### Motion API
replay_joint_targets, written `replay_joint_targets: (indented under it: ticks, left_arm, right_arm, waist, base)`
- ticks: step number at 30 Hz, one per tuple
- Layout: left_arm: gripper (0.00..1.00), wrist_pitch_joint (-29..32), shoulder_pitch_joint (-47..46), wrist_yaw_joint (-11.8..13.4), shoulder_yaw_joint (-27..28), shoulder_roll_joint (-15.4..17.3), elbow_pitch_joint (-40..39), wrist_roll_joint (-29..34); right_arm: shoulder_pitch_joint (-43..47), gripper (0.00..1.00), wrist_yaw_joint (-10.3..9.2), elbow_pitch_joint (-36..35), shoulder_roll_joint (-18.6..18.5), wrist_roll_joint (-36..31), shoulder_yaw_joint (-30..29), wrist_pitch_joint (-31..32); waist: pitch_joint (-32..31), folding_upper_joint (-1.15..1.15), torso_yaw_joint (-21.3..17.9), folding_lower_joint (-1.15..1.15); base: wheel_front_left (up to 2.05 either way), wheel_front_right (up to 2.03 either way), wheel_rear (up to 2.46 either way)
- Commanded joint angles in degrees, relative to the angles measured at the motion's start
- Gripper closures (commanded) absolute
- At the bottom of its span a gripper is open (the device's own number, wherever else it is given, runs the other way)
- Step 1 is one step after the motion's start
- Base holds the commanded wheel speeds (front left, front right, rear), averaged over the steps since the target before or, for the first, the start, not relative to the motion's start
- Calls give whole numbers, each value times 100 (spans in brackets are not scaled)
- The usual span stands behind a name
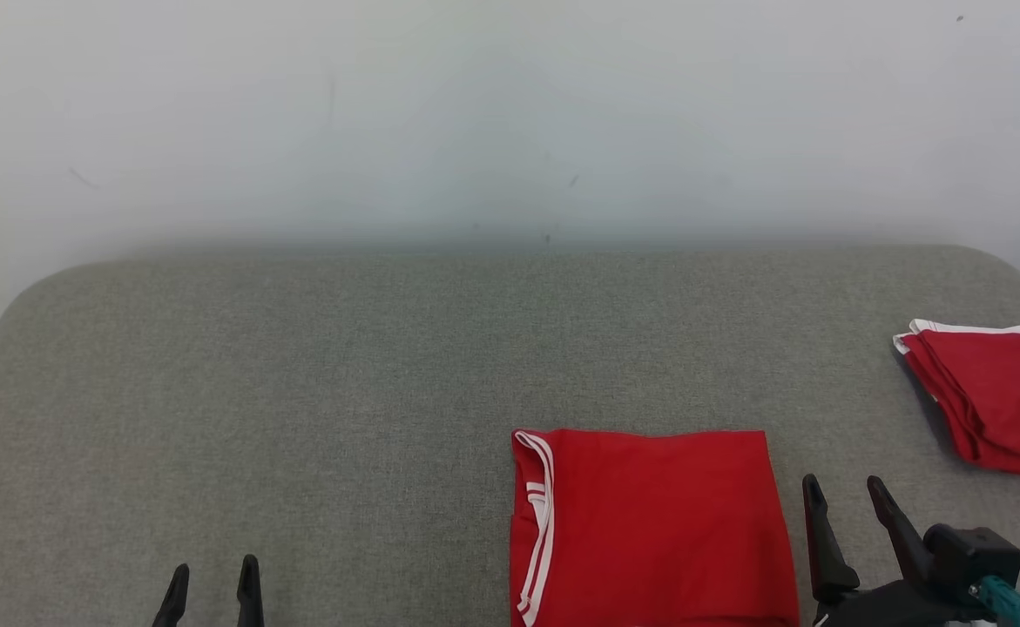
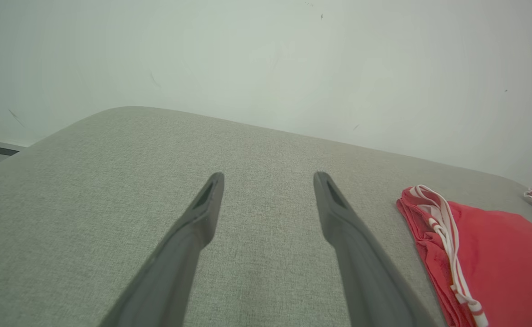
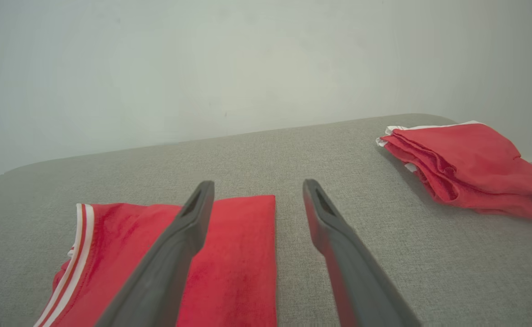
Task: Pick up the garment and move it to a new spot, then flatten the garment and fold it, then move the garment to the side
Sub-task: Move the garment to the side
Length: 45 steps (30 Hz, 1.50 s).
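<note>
A red garment [image 1: 653, 527] with white trim lies folded flat on the grey padded table [image 1: 300, 392], near the front, right of centre. The left wrist view catches the garment [image 2: 497, 254] at its right edge, and the right wrist view has the garment [image 3: 238, 263] at its lower left. My right gripper [image 1: 845, 492] stands open just right of the garment's right edge, nothing between its fingers; in its own view the right gripper [image 3: 256, 188] hovers over that edge. My left gripper [image 1: 213, 575] is open at the front left, far from the cloth; the left gripper [image 2: 268, 179] sits above bare table.
A second folded red cloth [image 1: 993, 396] with white trim lies at the table's right edge, and the wrist views catch that cloth [image 3: 465, 165] too. A pale wall [image 1: 510, 113] stands right behind the table. The table's corners are rounded.
</note>
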Motion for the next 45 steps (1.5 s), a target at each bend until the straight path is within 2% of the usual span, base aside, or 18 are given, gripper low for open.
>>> replay_joint_targets:
  ticks: [1,4,11,17,20,30,36,37,38,41,45]
  left_arm:
    - [0,-21,12,23,8,-17,-34,43]
    - [0,-21,39,38,-8,-24,-59,48]
    - [0,6,93,84,-82,-49,-126,21]
    - [0,42,4,81,-186,-65,-191,41]
    - [0,48,-36,71,-248,-72,-203,30]
    - [0,81,-297,39,-350,15,-270,33]
    - [0,69,-495,13,-416,32,-202,14]
    - [0,66,-516,11,-425,34,-182,9]
    - [0,63,-521,10,-430,35,-166,2]
    - [0,50,-547,10,-425,39,-135,-11]
    - [0,26,-590,19,-404,40,-177,-16]
  right_arm:
    - [22,0,3,-47,8,-28,-36,111]
    - [-86,0,3,-138,11,1,-107,801]
    - [-419,0,4,-556,10,-62,-488,3441]
    - [-828,0,4,-476,10,-209,-667,4715]
    - [-1025,0,4,-219,8,-227,-744,4906]
    - [-1626,0,4,734,10,-370,-801,4900]
    - [-1884,0,4,1494,24,-176,-762,5186]
    - [-1903,2,4,1582,38,-146,-734,5217]
    - [-1921,33,4,1630,39,-139,-728,5207]
    - [-2041,100,8,1614,46,-301,-697,5028]
    - [-2287,100,8,1469,11,-530,-763,4790]
  waist:
    - [6,0,1,0]
    - [11,0,-1,0]
    - [43,0,2,0]
    - [169,0,96,0]
    - [263,0,174,0]
    - [764,0,469,0]
    - [968,0,617,0]
    - [968,0,627,0]
    - [967,0,635,0]
    - [965,0,639,0]
    - [991,0,572,0]
  base:
    - [0,0,0]
    - [0,0,0]
    - [0,0,0]
    - [0,0,0]
    - [0,0,0]
    - [0,0,0]
    - [0,0,0]
    - [0,0,0]
    - [0,0,0]
    - [0,0,0]
    - [0,0,0]
